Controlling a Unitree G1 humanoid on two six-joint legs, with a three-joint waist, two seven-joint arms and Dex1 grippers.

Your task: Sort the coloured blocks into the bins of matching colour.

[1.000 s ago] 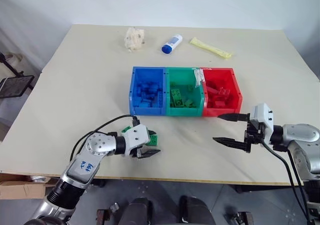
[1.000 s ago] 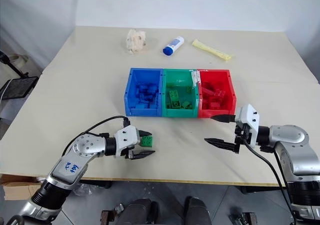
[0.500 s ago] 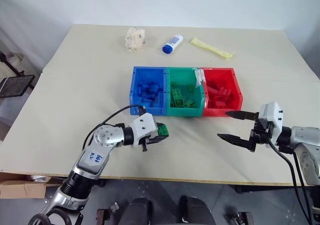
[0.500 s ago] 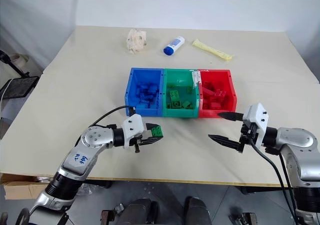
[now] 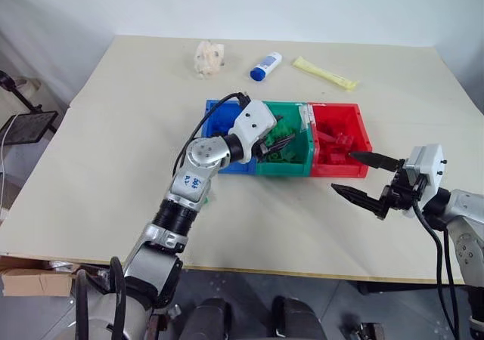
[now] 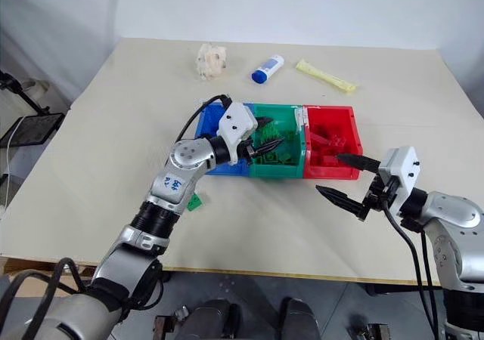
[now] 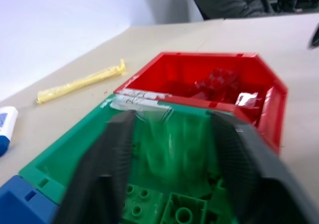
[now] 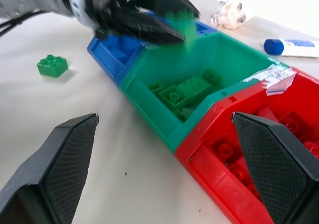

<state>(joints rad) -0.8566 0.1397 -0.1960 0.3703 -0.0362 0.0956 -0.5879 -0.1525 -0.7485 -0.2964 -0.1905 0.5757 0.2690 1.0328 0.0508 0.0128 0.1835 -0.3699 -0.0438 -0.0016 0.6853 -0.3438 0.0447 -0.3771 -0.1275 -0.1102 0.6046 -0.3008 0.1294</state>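
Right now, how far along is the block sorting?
Mostly done: blue bin, green bin and red bin hold matching blocks. In hand: left gripper open over the green bin. Left: one green block loose on the table; right gripper open, empty.

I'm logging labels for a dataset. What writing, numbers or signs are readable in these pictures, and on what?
Blue handwriting on the left arm's silver forearm: too blurred to read.
White tape on the green plastic bin: scribbles, illegible.
White tube with blue cap: print too small.
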